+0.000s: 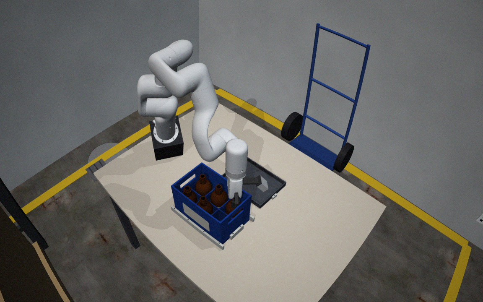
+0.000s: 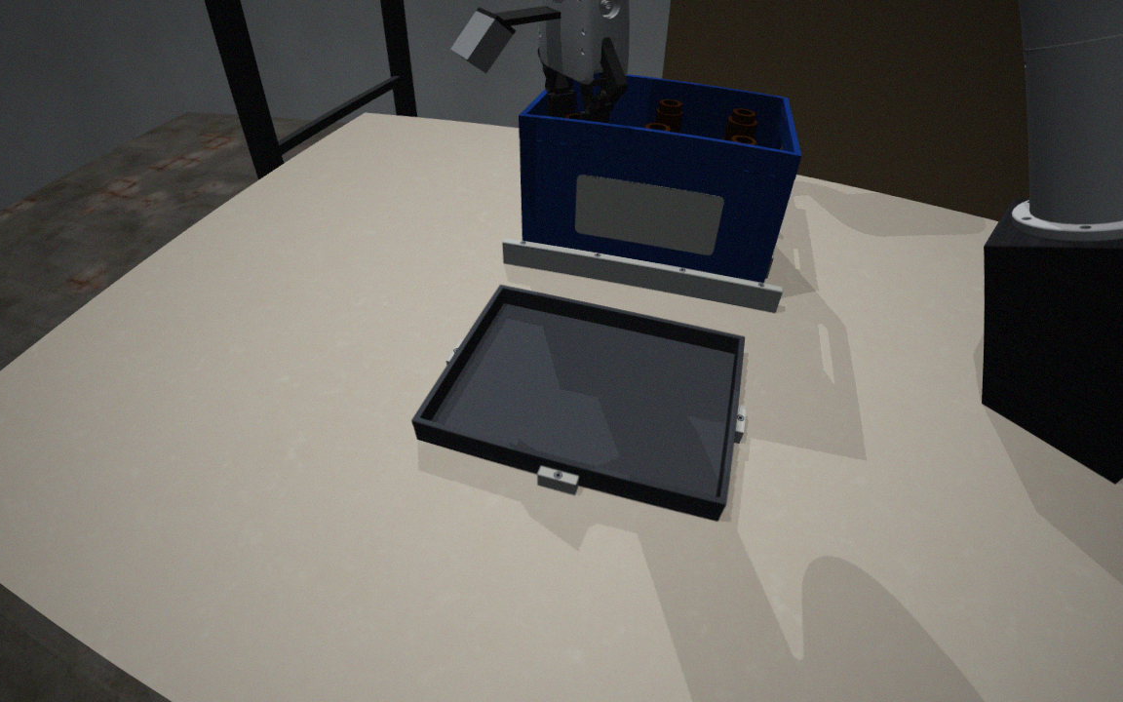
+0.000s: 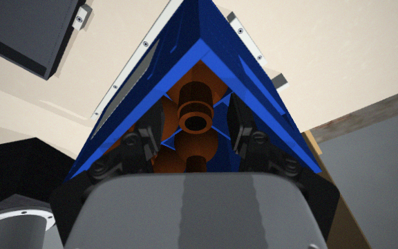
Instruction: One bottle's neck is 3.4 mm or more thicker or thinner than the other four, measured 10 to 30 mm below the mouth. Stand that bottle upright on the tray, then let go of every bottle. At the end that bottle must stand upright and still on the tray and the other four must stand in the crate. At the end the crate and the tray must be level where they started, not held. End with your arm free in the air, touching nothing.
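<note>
The blue crate [image 1: 219, 230] [image 2: 548, 161] [image 3: 176, 69] stands level, with brown bottles upright in its compartments. My gripper [image 1: 235, 204] [image 2: 585, 108] [image 3: 195, 104] points down into the crate's corner compartment. It is open, its fingers on both sides of the neck of one bottle [image 1: 230, 208] [image 3: 195, 94], with a gap on each side in the wrist view. Other bottles [image 1: 203, 186] [image 1: 219, 197] [image 1: 188, 195] [image 1: 205, 207] stand apart from the fingers. One compartment beside the gripper's bottle holds no bottle. The dark tray [image 1: 262, 196] [image 2: 636, 375] [image 3: 23, 28] lies flat and empty. Neck widths cannot be compared reliably.
Light rails [image 1: 198, 228] [image 2: 636, 274] [image 3: 115, 86] edge the crate, and small stops [image 2: 558, 478] [image 3: 80, 19] edge the tray. The crate walls rise close around the fingers. The black robot base [image 1: 168, 150] [image 2: 1071, 349] stands on the table. A blue hand truck [image 1: 312, 152] stands beyond the table.
</note>
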### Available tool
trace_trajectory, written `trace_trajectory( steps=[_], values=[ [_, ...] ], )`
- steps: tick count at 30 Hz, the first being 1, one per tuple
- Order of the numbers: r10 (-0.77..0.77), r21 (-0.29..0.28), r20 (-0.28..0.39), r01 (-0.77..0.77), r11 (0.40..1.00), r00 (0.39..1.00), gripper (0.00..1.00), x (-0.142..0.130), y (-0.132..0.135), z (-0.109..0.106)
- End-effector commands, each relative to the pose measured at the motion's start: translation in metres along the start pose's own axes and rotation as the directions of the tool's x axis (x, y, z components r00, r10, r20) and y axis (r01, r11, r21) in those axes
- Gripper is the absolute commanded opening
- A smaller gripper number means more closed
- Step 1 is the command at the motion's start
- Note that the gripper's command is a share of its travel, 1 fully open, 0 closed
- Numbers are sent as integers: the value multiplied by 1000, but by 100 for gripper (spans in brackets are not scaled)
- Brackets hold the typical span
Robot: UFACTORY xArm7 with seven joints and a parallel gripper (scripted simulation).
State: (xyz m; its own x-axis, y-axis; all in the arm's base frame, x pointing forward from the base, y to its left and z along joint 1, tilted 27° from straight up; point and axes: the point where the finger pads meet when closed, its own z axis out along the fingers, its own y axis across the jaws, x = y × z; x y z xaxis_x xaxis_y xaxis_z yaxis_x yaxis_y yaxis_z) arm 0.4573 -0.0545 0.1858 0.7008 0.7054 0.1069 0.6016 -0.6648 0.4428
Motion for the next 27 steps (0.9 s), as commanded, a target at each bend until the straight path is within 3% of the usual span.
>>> trace_trajectory(
  steps=[1, 16, 27],
  values=[
    [0, -3, -2, 0, 1000, 1000, 65, 1, 1, -1],
    [0, -3, -2, 0, 1000, 1000, 65, 1, 1, -5],
    [0, -3, -2, 0, 1000, 1000, 65, 1, 1, -33]
  ],
)
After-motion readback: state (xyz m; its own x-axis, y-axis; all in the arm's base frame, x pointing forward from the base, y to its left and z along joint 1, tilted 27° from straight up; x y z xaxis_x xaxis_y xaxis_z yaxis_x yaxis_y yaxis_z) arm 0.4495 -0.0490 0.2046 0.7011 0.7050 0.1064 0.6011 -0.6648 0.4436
